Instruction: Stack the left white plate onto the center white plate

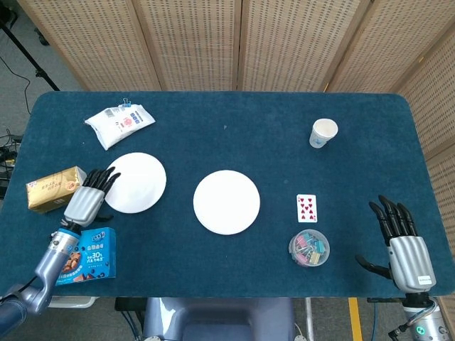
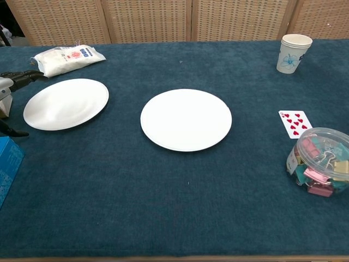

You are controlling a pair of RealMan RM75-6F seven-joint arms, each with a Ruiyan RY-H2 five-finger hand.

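A table (image 1: 213, 114) covered in dark blue cloth stands before woven tan folding screens (image 1: 192, 42), with grey floor (image 1: 14, 78) visible at the left.

Head view high, looking down, chest view low and nearer, both showing table (image 1: 213, 270)
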